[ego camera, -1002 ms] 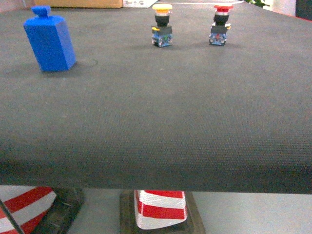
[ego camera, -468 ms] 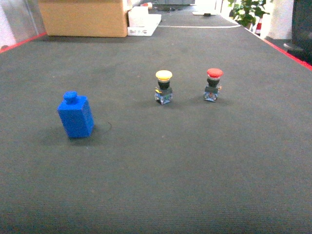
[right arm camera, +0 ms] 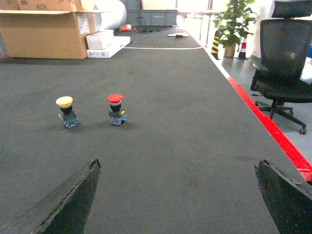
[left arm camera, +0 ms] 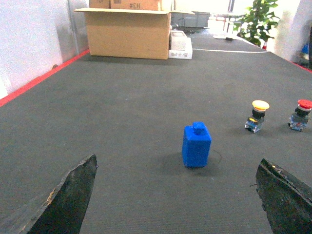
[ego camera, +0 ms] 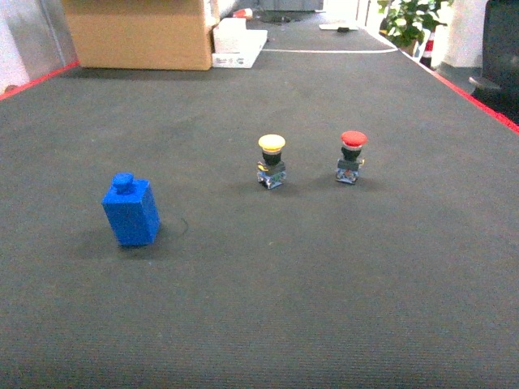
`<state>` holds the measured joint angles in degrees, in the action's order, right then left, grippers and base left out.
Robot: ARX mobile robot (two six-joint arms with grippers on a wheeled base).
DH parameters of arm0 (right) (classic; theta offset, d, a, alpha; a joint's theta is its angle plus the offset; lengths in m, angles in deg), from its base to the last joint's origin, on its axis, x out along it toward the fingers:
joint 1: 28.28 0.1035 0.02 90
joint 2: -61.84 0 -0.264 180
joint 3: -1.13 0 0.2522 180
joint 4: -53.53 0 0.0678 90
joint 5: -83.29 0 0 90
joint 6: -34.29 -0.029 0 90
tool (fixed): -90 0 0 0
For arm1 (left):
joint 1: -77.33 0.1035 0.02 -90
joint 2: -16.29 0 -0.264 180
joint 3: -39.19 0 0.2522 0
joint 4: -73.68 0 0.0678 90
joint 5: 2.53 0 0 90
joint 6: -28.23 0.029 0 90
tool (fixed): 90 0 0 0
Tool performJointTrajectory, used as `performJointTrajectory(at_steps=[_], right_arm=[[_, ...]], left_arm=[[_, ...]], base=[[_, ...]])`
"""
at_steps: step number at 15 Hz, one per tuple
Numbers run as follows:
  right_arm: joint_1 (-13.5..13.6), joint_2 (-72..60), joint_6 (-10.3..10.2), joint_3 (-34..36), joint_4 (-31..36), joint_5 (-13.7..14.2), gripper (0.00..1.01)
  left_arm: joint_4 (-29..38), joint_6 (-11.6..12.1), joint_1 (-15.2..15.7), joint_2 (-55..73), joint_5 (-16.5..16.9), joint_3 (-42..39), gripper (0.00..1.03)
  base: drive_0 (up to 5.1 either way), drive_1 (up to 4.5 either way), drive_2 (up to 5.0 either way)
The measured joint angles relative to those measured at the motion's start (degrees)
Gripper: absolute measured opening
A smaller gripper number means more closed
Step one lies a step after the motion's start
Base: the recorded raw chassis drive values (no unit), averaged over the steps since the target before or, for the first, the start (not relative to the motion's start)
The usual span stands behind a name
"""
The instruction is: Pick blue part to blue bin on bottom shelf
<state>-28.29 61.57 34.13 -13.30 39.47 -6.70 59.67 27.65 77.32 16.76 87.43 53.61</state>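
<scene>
A wide dark mat (ego camera: 324,308) is carrying everything here, and no shelf or blue bin is showing in any view, so the drop-off is having to be found later. A cardboard box (left arm camera: 127,33) is sitting at the far edge. The blue part (left arm camera: 197,145) is standing upright on the mat, ahead of the left gripper (left arm camera: 178,195), whose jaws are spread wide and holding nothing. The right gripper (right arm camera: 178,195) is likewise gaping and empty. The tall part is likely tipping if a finger clips it during the approach. The yellow button (ego camera: 272,160) and red button (ego camera: 352,156), well apart from it, are risking little.
</scene>
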Motion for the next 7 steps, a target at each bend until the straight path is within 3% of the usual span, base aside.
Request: performJointTrajectory(at_steps=[4,5,6,7], right_arm=[[0.00,0.00,0.00,0.00,0.00,0.00,0.98],[0.00,0.00,0.00,0.00,0.00,0.00,0.98],[0.00,0.00,0.04,0.00,0.00,0.02,0.98],[0.00,0.00,0.02,0.00,0.02,-0.04,0.98]], left_arm=[[0.00,0.00,0.00,0.00,0.00,0.00,0.98],[-2.45,-0.52,-0.61,0.52,-1.36,0.52,0.98],[-8.72,-3.30,-4.55,5.81,-7.93,3.45,0.98],[-5.27,-5.07,-8.31,12.98,-11.63,4.24,0.98]], base=[[0.0,0.00,0.0],[0.0,0.00,0.0],[0.0,0.00,0.0],[0.0,0.00,0.0]])
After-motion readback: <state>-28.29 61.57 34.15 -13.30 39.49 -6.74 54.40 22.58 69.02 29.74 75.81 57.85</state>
